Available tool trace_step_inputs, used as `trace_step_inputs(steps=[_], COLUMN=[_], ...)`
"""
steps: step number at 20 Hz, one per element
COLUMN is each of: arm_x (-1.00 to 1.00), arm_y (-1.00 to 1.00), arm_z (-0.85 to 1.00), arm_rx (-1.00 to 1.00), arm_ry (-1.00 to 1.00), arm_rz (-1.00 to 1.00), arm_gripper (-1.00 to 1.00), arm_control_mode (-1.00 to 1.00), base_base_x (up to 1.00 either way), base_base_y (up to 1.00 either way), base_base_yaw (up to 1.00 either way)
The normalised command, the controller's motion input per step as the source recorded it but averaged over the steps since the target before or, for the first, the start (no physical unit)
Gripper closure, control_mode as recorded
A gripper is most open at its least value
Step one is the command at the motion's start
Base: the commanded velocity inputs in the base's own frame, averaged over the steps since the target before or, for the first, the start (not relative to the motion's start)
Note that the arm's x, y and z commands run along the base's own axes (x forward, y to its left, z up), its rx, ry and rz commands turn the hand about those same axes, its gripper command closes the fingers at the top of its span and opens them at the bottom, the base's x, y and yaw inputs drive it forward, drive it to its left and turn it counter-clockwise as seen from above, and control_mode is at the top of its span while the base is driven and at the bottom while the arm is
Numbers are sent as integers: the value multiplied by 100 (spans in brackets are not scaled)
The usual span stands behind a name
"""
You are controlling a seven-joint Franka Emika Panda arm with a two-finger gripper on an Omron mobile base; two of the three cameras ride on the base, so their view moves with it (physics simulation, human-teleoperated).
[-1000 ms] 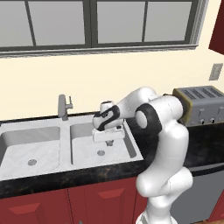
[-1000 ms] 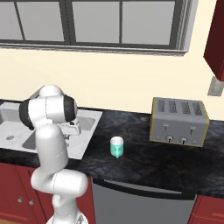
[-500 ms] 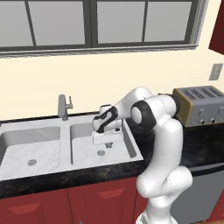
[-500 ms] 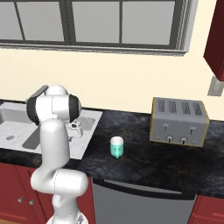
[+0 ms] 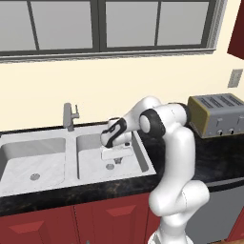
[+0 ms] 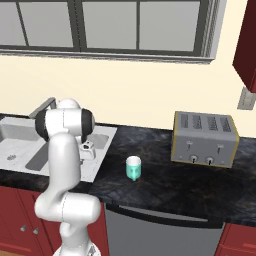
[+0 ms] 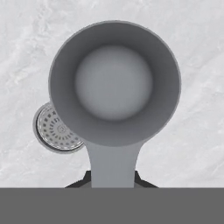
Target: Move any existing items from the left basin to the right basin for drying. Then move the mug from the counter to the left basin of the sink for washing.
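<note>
lowered utensil (image 7: 114, 87), handle between jaws, over right basin (image 5: 95, 145).

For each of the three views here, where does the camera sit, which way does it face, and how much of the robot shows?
Left base view: behind the arm on its left, facing the light-grey double sink; the white arm rises lower right, end effector over the right basin.
Right base view: behind on its right, facing the black speckled counter, small teal mug and silver toaster; the arm rises lower left.
Hand view: looks down the end effector at the grey metal round-headed utensil above a round drain; dark fingertips flank its handle.
Both base views share arm, sink, toaster.
</note>
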Motion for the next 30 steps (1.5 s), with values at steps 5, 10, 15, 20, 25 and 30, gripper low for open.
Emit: trace_step_inputs(steps=[5, 10, 15, 20, 25, 30], arm_x=[4, 2, 1, -2, -12, -14], arm_y=[0, 0, 0, 0, 0, 0], arm_z=[-21, -20, -11, 10, 25, 41], arm_rx=[1, 1, 0, 2, 3, 1], arm_ry=[0, 0, 1, 0, 0, 0], arm_rz=[0, 0, 0, 0, 1, 0], arm_gripper=[100, 100, -100, -100, -100, -100], arm_control_mode=[-100, -100, -100, -100, -100, -100], base_base_x=[0, 0, 0, 0, 0, 0], base_base_y=[0, 0, 0, 0, 0, 0], base_base_yaw=[0, 0, 0, 0, 0, 0])
